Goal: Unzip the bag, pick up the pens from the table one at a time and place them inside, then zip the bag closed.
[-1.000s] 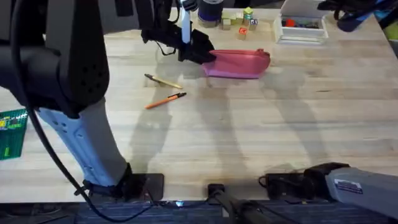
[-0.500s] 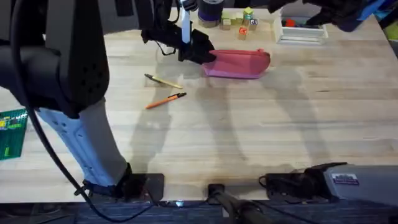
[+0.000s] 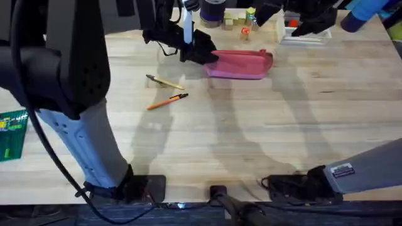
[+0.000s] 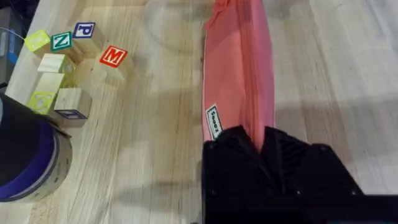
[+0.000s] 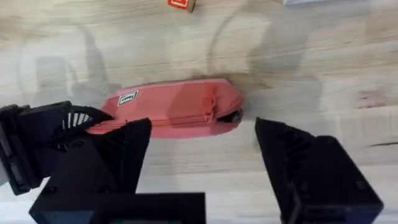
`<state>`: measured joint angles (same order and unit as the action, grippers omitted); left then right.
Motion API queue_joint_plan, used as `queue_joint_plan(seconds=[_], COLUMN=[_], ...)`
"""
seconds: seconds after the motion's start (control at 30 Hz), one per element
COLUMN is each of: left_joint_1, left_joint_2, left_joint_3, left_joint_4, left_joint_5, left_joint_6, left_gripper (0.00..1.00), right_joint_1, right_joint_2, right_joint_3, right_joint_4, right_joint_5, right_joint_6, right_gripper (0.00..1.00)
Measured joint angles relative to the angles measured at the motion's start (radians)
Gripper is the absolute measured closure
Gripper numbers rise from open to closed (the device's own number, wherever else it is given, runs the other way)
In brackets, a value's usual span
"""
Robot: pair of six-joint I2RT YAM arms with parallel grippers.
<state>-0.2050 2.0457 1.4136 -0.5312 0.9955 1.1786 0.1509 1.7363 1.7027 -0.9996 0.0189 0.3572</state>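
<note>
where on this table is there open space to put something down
Bare wood stretches from the pink fabric pouch and the two pens, tan and orange, toward the arm bases. The far edge is crowded: lettered wooden blocks, a purple-banded can, a clear tray.

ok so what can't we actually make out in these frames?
- Left end of the bag: overhead, covered by the left gripper; left wrist view, its fingers cover it too.
- Right tip of the bag: right wrist view, a dark blob, too small to read.
- White box contents: overhead, the right arm crosses it.
</note>
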Motion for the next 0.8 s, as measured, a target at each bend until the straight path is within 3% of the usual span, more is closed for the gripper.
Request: queue_joint_plan(seconds=[0.27,0.8], left_joint_1=[0.0,0.0], left_joint_2=[0.0,0.0], left_joint_3=[0.0,0.0], left_joint_4=[0.0,0.0], left_joint_5=[0.0,0.0], left_joint_6=[0.0,0.0], left_gripper=[0.958,0.959], right_joint_1=[0.0,0.0], right_joint_2=[0.015,0.183], right_joint_3=[0.002,0.002], right_joint_4=[-0.013,-0.038], right_joint_5=[-0.01,-0.017], right_joint_6=[-0.003,-0.002], right_gripper=[0.006,0.006])
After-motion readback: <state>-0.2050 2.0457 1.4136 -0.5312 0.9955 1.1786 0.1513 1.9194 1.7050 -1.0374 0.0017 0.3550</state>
